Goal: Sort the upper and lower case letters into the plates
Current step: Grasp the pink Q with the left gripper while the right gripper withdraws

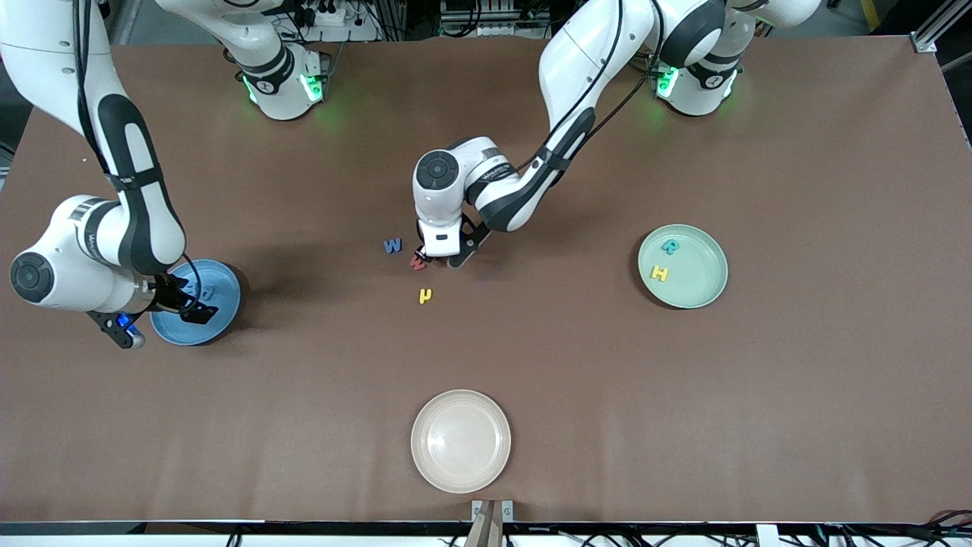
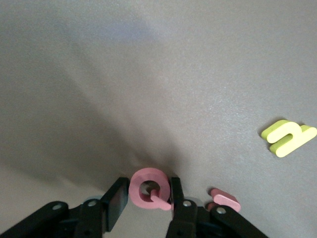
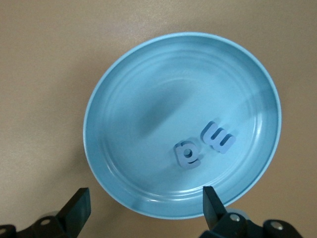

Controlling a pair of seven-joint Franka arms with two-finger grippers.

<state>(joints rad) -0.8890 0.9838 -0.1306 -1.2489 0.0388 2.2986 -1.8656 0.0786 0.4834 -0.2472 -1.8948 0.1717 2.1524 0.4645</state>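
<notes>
My left gripper (image 2: 148,192) is down on the table near its middle (image 1: 427,258), part open around a red Q (image 2: 137,181) that lies flat between its pads. A red small letter (image 2: 224,199) lies just beside one finger. A yellow n-like letter (image 2: 288,137) (image 1: 425,295) lies nearer the front camera, and a blue W (image 1: 392,245) lies beside the gripper. The mint plate (image 1: 695,287) holds a teal R (image 1: 670,246) and a yellow H (image 1: 660,272). My right gripper (image 3: 143,208) hangs open over the edge of the blue plate (image 3: 106,153) (image 1: 228,292), which holds a blue m (image 3: 218,137) and a blue e (image 3: 187,154).
A cream-white plate (image 1: 460,441) sits near the table's front edge, in the middle. The right arm's wrist covers part of the blue plate in the front view. Brown tabletop lies open between the plates.
</notes>
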